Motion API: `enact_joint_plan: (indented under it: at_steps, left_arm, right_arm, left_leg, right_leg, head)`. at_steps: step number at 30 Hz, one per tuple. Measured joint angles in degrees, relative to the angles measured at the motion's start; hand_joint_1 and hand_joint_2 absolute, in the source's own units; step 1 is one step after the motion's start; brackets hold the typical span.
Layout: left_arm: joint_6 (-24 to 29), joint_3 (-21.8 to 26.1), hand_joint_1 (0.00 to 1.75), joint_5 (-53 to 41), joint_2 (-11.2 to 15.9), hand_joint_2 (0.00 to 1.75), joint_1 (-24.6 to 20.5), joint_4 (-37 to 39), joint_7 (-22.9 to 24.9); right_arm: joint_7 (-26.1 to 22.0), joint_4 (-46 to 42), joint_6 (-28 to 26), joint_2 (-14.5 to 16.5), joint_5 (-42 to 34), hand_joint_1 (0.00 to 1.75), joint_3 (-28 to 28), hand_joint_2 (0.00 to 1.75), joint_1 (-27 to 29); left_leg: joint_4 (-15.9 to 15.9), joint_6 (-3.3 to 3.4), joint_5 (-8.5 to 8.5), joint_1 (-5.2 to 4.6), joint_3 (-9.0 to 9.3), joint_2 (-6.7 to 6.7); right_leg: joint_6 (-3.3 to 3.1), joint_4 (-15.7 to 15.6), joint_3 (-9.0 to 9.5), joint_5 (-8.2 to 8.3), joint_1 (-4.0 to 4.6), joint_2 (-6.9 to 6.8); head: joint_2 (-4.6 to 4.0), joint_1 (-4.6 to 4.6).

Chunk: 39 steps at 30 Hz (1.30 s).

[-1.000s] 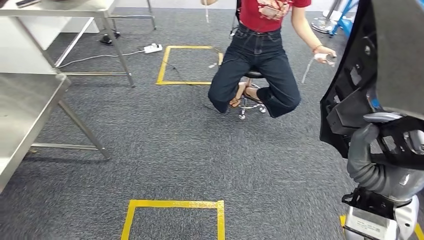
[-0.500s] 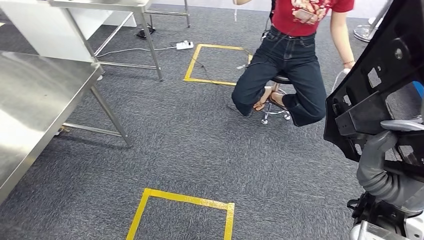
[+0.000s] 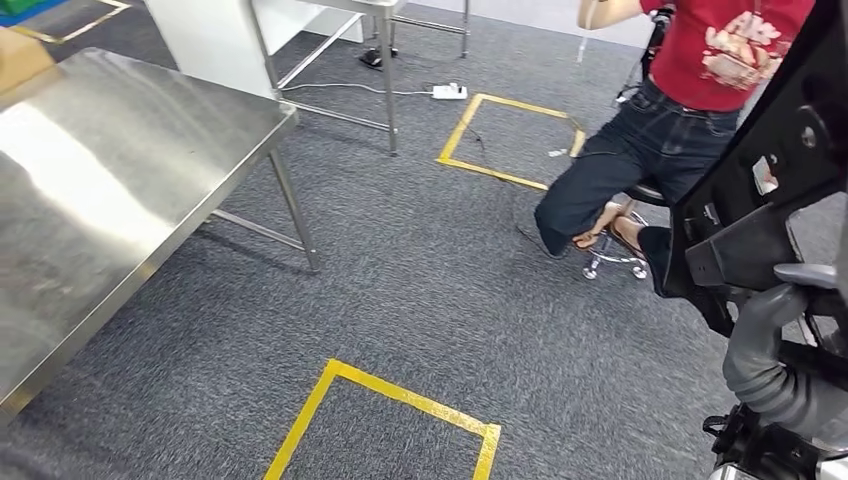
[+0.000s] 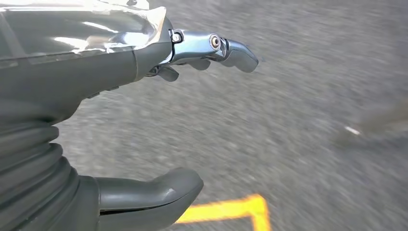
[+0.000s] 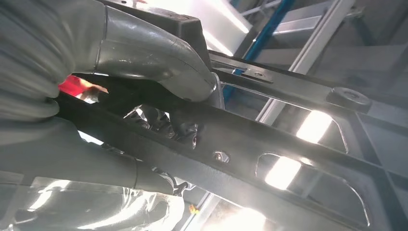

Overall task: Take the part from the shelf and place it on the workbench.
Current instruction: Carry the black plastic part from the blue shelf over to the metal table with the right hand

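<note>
Our part [image 3: 770, 190], a large black moulded panel with cut-outs and ribs, rides high at the right edge of the head view, carried clear of the floor. Our right hand [image 3: 775, 330] grips it: in the right wrist view the thumb [image 5: 159, 62] lies over one black rib and darker fingers [image 5: 185, 125] curl through an opening in the panel. It looks a firm hold.

Our left hand [image 4: 144, 120] hangs over grey carpet [image 3: 420, 290], fingers apart, thumb well off them, holding nothing.

Change over the last second: the whole head view has swung. The steel workbench [image 3: 110, 190] showed in part at the left edge; it now spreads across the upper left, its near corner and one leg plain to see. The seated person [image 3: 680, 130] on the stool [image 3: 615, 250] has slid toward the upper right. That is our turning, not the things moving.

We judge the pickup done and the carry under way, body coming round to face the bench. The part is well apart from the workbench top. The yellow tape square [image 3: 400, 425] on the floor lies ahead of us. Likely next: close on the bench's long edge, then lower the panel flat onto it.
</note>
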Motion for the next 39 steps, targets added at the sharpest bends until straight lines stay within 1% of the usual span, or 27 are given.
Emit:
enact_joint_plan:
  at_steps: [1, 2, 3, 5, 6, 7, 9, 11, 12, 13, 14, 16, 17, 18, 20, 21, 23, 25, 27, 28, 29, 31, 32, 34, 36, 37, 39]
  left_arm:
    - [0.4, 0.0, 0.00, -0.4, -0.1, 1.75, 0.1, 0.3, 0.7]
    - [0.6, 0.0, 0.00, -0.7, -0.2, 1.75, 0.2, 0.6, 1.1]
    - [0.6, 0.0, 0.00, -0.8, -0.2, 1.75, 0.3, 0.8, 1.4]
    - [0.7, 0.0, 0.00, -0.8, -0.3, 1.75, 0.8, 1.1, 1.6]
    - [0.7, 0.0, 0.00, -0.8, -0.4, 1.75, 1.0, 1.3, 1.6]
    - [0.7, 0.0, 0.00, -0.8, -0.4, 1.75, 1.1, 1.4, 1.7]
    - [0.9, -0.1, 0.00, -1.1, -0.4, 1.75, 1.1, 1.6, 1.9]
    - [1.1, -0.2, 0.00, -1.8, -0.6, 1.75, 1.1, 1.7, 2.4]
    - [1.1, -0.2, 0.00, -2.1, -0.6, 1.75, 1.1, 1.9, 2.5]
    - [1.0, -0.3, 0.00, -2.3, -0.7, 1.75, 1.2, 1.9, 2.5]
    - [0.9, -0.3, 0.00, -2.5, -0.7, 1.75, 1.3, 2.0, 2.3]
    - [0.6, -0.3, 0.00, -2.6, -0.6, 1.75, 1.3, 2.0, 2.0]
    - [0.5, -0.3, 0.00, -2.6, -0.6, 1.75, 1.2, 2.0, 1.7]
    - [0.5, -0.4, 0.00, -2.7, -0.6, 1.75, 1.1, 2.0, 1.5]
    - [0.2, -0.6, 0.00, -2.9, -0.5, 1.75, 1.1, 2.0, 0.9]
    - [0.1, -0.7, 0.00, -2.9, -0.4, 1.75, 1.2, 2.0, 0.5]
    - [0.0, -1.0, 0.00, -3.2, -0.4, 1.75, 1.1, 2.0, -0.1]
    - [0.3, -1.2, 0.00, -3.6, -0.5, 1.75, 1.0, 2.0, -0.2]
    - [0.6, -1.4, 0.00, -4.0, -0.5, 1.75, 1.0, 2.0, -0.2]
    - [0.7, -1.5, 0.00, -4.1, -0.6, 1.75, 1.0, 2.0, -0.1]
    - [0.8, -1.6, 0.00, -4.2, -0.7, 1.75, 1.1, 2.0, 0.1]
    - [1.0, -1.6, 0.00, -4.3, -0.7, 1.75, 1.1, 2.1, 0.4]
    - [1.1, -1.7, 0.00, -4.3, -0.8, 1.75, 1.1, 2.1, 0.5]
    - [1.3, -1.7, 0.00, -4.4, -0.8, 1.75, 1.2, 2.1, 0.6]
    - [1.5, -1.7, 0.00, -4.5, -0.8, 1.75, 1.4, 2.1, 0.6]
    - [1.6, -1.7, 0.00, -4.6, -0.9, 1.75, 1.5, 2.1, 0.6]
    - [1.6, -1.7, 0.00, -4.9, -0.9, 1.75, 1.4, 2.1, 0.6]
  right_arm:
    - [-0.1, 0.0, -0.2, 0.0, -0.1, 1.73, 0.0, 1.75, 0.1]
    - [-0.1, -0.1, -0.3, 0.0, -0.1, 1.73, 0.0, 1.75, 0.3]
    - [-0.1, -0.2, -0.3, 0.0, -0.1, 1.73, -0.1, 1.75, 0.4]
    - [-0.1, -0.3, -0.4, 0.0, -0.1, 1.73, -0.1, 1.75, 0.6]
    - [-0.1, -0.3, -0.4, 0.0, -0.1, 1.73, -0.1, 1.75, 0.6]
    - [-0.1, -0.3, -0.4, 0.0, -0.1, 1.73, -0.1, 1.75, 0.6]
    - [-0.1, -0.4, -0.6, 0.0, 0.0, 1.73, -0.1, 1.75, 0.8]
    - [-0.1, -0.5, -1.0, 0.1, 0.1, 1.73, -0.1, 1.75, 1.1]
    - [-0.1, -0.5, -1.2, 0.1, 0.2, 1.73, -0.1, 1.75, 1.4]
    - [0.0, -0.6, -1.4, 0.1, 0.3, 1.73, -0.1, 1.75, 1.7]
    - [0.0, -0.8, -1.6, 0.1, 0.5, 1.73, -0.1, 1.75, 1.9]
    - [0.0, -1.2, -1.9, 0.1, 0.7, 1.73, -0.1, 1.75, 2.2]
    - [0.1, -1.4, -2.0, 0.1, 0.8, 1.73, -0.1, 1.75, 2.3]
    - [0.1, -1.5, -2.1, 0.1, 0.8, 1.73, -0.1, 1.75, 2.4]
    - [0.1, -1.7, -2.2, 0.1, 0.8, 1.73, -0.2, 1.75, 2.6]
    - [0.2, -1.8, -2.2, 0.0, 0.8, 1.73, -0.2, 1.75, 2.6]
    - [0.3, -2.0, -2.4, 0.0, 0.7, 1.73, -0.2, 1.75, 2.8]
    - [0.4, -2.2, -2.5, -0.2, 0.7, 1.73, -0.3, 1.75, 3.1]
    - [0.7, -2.2, -2.5, -0.3, 0.7, 1.73, -0.4, 1.75, 3.5]
    - [0.8, -2.2, -2.5, -0.4, 0.7, 1.73, -0.4, 1.75, 3.6]
    - [0.9, -2.2, -2.5, -0.4, 0.7, 1.73, -0.4, 1.75, 3.6]
    - [1.1, -2.2, -2.5, -0.5, 0.7, 1.73, -0.4, 1.75, 3.6]
    - [1.2, -2.2, -2.5, -0.6, 0.7, 1.73, -0.4, 1.75, 3.6]
    - [1.3, -2.2, -2.5, -0.7, 0.7, 1.73, -0.4, 1.75, 3.6]
    - [1.5, -2.2, -2.5, -0.8, 0.7, 1.73, -0.4, 1.75, 3.5]
    - [1.5, -2.2, -2.5, -0.8, 0.7, 1.73, -0.4, 1.75, 3.5]
    - [1.6, -2.3, -2.5, -0.8, 0.6, 1.73, -0.4, 1.75, 3.5]
  left_leg:
    - [0.3, -0.38, -0.08, 0.01, -0.14, -0.81]
    - [0.5, -0.78, -0.13, 0.00, -0.37, -1.48]
    - [0.6, -1.18, -0.13, -0.01, -0.62, -2.06]
    - [0.6, -1.82, 0.05, 0.16, -0.97, -2.77]
    - [0.9, -2.05, -0.14, 0.20, -1.15, -1.95]
    - [2.1, -2.24, -0.96, 0.17, -1.66, -0.35]
    - [8.2, -2.47, -4.61, 0.03, -4.36, 3.53]
    - [16.0, -2.61, -8.17, 0.06, -7.98, 4.89]
    - [17.9, -2.59, -8.60, 0.06, -8.78, 5.01]
    - [17.5, -2.50, -7.93, 0.05, -8.38, 5.10]
    - [14.5, -2.30, -6.32, 0.00, -6.66, 5.43]
    - [6.2, -1.60, -3.16, -0.42, -1.78, 7.93]
    - [3.1, -1.25, -2.34, -0.73, -0.12, 9.12]
    - [1.6, -0.96, -2.17, -1.03, 0.59, 9.92]
    - [1.1, -0.52, -2.17, -1.37, 0.42, 9.10]
    - [0.7, -0.26, -1.89, -1.25, 0.62, 8.38]
    - [-0.2, 0.41, -1.14, -0.76, 1.10, 6.96]
    - [-0.5, 0.81, -0.66, -0.38, 1.06, 5.40]
    - [-0.5, 0.76, -0.46, -0.31, 0.77, 3.61]
    - [-0.5, 0.65, -0.39, -0.25, 0.71, 2.69]
    - [-0.4, 0.49, -0.34, -0.15, 0.72, 1.81]
    - [0.1, -0.11, -0.40, 0.06, 0.56, 0.13]
    - [0.5, -0.51, -0.50, 0.05, 0.31, -0.62]
    - [0.8, -1.30, -0.53, -0.02, -0.32, -1.75]
    - [0.8, -1.89, -0.31, 0.22, -0.68, -2.17]
    - [1.3, -2.10, -0.67, 0.25, -0.98, -1.11]
    - [6.1, -2.39, -3.55, 0.18, -3.14, 2.52]
  right_leg:
    - [0.39, -3.9, 1.73, 1.49, -0.23, 0.95]
    - [0.42, -6.3, 2.76, 2.35, -0.36, 1.63]
    - [0.14, -7.3, 3.19, 2.66, -0.33, 1.92]
    - [-0.81, -7.3, 3.33, 2.89, -0.17, 0.80]
    - [-1.22, -7.4, 3.47, 3.06, -0.21, 0.26]
    - [-1.59, -7.4, 3.56, 3.19, -0.27, -0.35]
    - [-2.18, -7.5, 3.52, 3.22, -0.08, -1.67]
    - [-2.45, -7.5, 3.37, 3.12, 0.29, -3.21]
    - [-2.51, -7.5, 3.33, 3.09, 0.42, -3.99]
    - [-2.55, -7.5, 3.35, 3.04, 0.51, -4.73]
    - [-2.61, -7.5, 3.45, 2.98, 0.58, -5.45]
    - [-2.62, -7.5, 3.76, 2.79, 0.87, -6.79]
    - [-2.53, -7.5, 3.86, 2.68, 1.04, -7.35]
    - [-2.36, -7.5, 3.94, 2.59, 1.19, -7.92]
    - [-1.89, -7.7, 4.18, 2.49, 1.29, -9.13]
    - [-1.60, -7.5, 4.27, 2.31, 1.26, -9.02]
    - [-1.44, -4.9, 3.28, 0.76, 1.20, -6.17]
    - [-1.71, 2.4, -0.26, -2.47, 1.01, -2.53]
    - [-1.40, 8.7, -3.56, -4.45, 0.75, -1.58]
    - [-0.86, 8.9, -3.77, -4.04, 0.57, -1.51]
    - [-0.14, 6.5, -2.76, -2.68, 0.34, -1.33]
    - [1.23, -1.8, 0.99, 0.81, -0.32, 0.39]
    - [1.26, -4.9, 2.33, 1.98, -0.56, 1.25]
    - [0.24, -7.2, 3.24, 2.67, -0.51, 1.88]
    - [-1.01, -7.2, 3.41, 3.00, -0.39, 0.64]
    - [-1.45, -7.3, 3.52, 3.16, -0.45, 0.05]
    - [-2.09, -7.3, 3.46, 3.30, -0.47, -1.28]
  head:
    - [0.00, -0.01]
    - [0.00, -0.02]
    - [0.00, -0.03]
    - [0.00, -0.07]
    - [0.00, -0.10]
    - [0.00, -0.21]
    - [0.00, -0.41]
    - [0.00, -0.49]
    - [0.00, -0.49]
    - [0.00, -0.49]
    - [0.00, -0.49]
    - [0.00, -0.49]
    - [0.00, -0.48]
    - [0.00, -0.46]
    - [0.00, -0.46]
    - [0.00, -0.46]
    - [0.00, -0.42]
    - [0.00, -0.34]
    - [0.00, -0.29]
    - [0.00, -0.29]
    - [0.00, -0.29]
    - [0.00, -0.27]
    - [0.00, -0.26]
    - [0.00, -0.32]
    - [0.00, -0.40]
    - [0.00, -0.46]
    - [0.00, -0.63]
